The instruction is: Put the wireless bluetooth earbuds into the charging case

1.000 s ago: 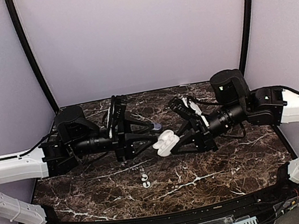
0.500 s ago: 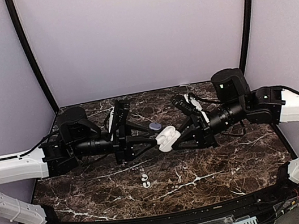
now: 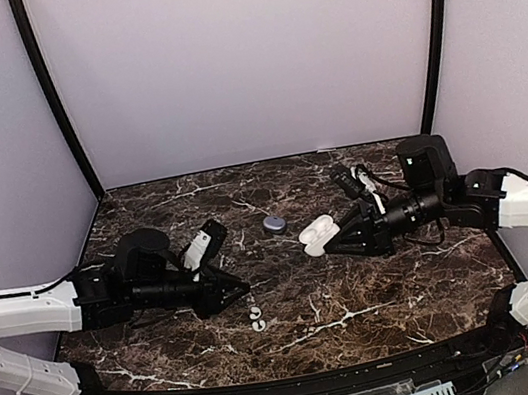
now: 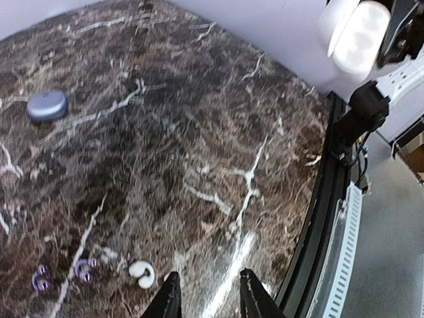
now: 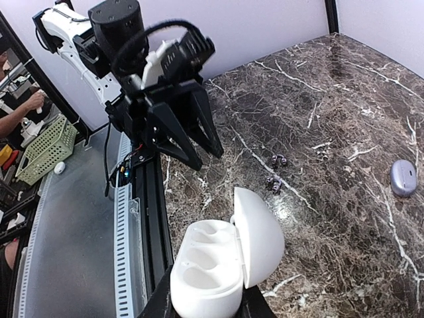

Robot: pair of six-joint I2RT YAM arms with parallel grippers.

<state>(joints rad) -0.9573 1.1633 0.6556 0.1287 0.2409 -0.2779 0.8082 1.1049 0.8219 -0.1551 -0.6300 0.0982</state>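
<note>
The lavender grey-blue charging case (image 3: 273, 223) lies shut on the marble, also in the left wrist view (image 4: 46, 105) and the right wrist view (image 5: 403, 177). Two tiny white earbuds (image 3: 255, 312) lie close together near the front middle; one shows clearly in the left wrist view (image 4: 141, 273). My left gripper (image 3: 237, 291) is open and empty, well above the table just right of that earbud (image 4: 211, 298). My right gripper (image 3: 330, 237) is shut on a white hinged case (image 5: 218, 271), held above the table with its lid open and two empty wells.
Two small dark purple pieces (image 4: 84, 268) lie beside the white earbuds, also in the right wrist view (image 5: 273, 184). The table's black front rail (image 3: 295, 383) runs near the left gripper. Lavender walls close the back and sides.
The grippers, together at the white case, have parted. My left arm has dropped and pulled back left toward the earbuds. My right arm has moved right with the open white case.
</note>
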